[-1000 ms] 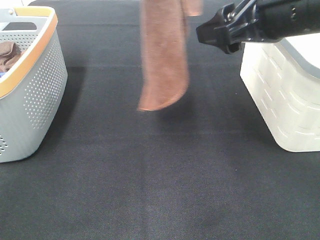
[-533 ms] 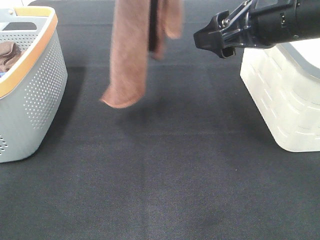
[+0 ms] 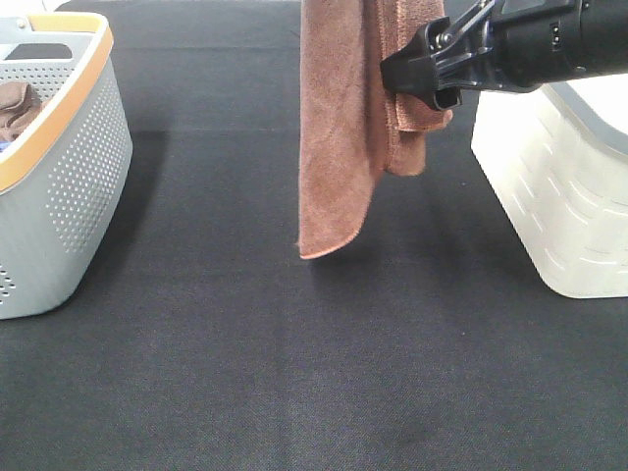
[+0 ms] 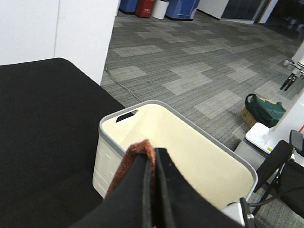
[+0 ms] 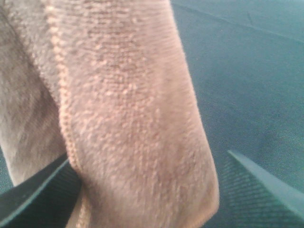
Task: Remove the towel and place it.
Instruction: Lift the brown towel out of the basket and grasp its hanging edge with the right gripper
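The rust-brown towel (image 3: 339, 128) hangs in folds from above the top edge of the exterior view, its lowest corner just above the black table. In the left wrist view my left gripper (image 4: 155, 159) is shut on the towel's top edge (image 4: 135, 156), high above the cream basket. The left gripper itself is outside the exterior view. My right gripper (image 3: 424, 80) reaches in from the right, level with the towel's shorter fold. In the right wrist view it is open (image 5: 147, 190), with the towel (image 5: 128, 118) hanging between its fingers.
A cream basket (image 3: 559, 196) stands at the right; its inside shows empty in the left wrist view (image 4: 190, 142). A grey perforated basket with an orange rim (image 3: 59, 167) stands at the left and holds a darker brown cloth (image 3: 15, 106). A black cloth covers the table (image 3: 294, 373).
The hanging towel swung left, then back to the right, and now lies against the right gripper. The right gripper has barely moved.
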Motion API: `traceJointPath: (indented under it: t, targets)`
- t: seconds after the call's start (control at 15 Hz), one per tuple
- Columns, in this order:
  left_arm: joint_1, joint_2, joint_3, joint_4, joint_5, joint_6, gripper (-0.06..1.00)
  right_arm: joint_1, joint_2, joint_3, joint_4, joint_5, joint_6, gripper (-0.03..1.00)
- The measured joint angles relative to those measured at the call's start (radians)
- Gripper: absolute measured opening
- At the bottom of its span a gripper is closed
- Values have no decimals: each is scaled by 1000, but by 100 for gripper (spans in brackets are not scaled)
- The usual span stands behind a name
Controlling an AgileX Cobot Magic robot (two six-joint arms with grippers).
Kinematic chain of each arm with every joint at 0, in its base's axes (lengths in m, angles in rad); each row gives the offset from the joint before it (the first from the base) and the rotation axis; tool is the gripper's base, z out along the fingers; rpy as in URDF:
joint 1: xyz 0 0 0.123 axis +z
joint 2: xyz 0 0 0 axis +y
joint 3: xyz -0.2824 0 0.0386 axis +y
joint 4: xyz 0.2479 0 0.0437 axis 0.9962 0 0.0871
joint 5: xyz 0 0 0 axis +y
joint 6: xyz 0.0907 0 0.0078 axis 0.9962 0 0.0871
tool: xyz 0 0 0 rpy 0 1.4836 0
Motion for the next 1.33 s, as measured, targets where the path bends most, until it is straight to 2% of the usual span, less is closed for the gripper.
traceJointPath:
  t: [0.13,0.33,0.47,0.8,0.93,1.13,1.33]
  targets:
    - [0,0,0,-64,1,64,0,0,0,0,0,-2,0,77]
    - [0,0,0,-107,1,134,0,0,0,0,0,-4,0,77]
    - [0,0,0,-110,-1,143,0,0,0,0,0,9,0,77]
    - [0,0,0,-110,-70,144,0,5,-32,0,0,127,-14,77]
    - [0,0,0,-110,-83,144,0,51,-36,0,-1,127,-57,74]
    - [0,0,0,-115,-86,147,0,183,-36,0,-1,103,-138,65]
    - [0,0,0,-115,-71,177,0,188,-36,0,0,72,-138,64]
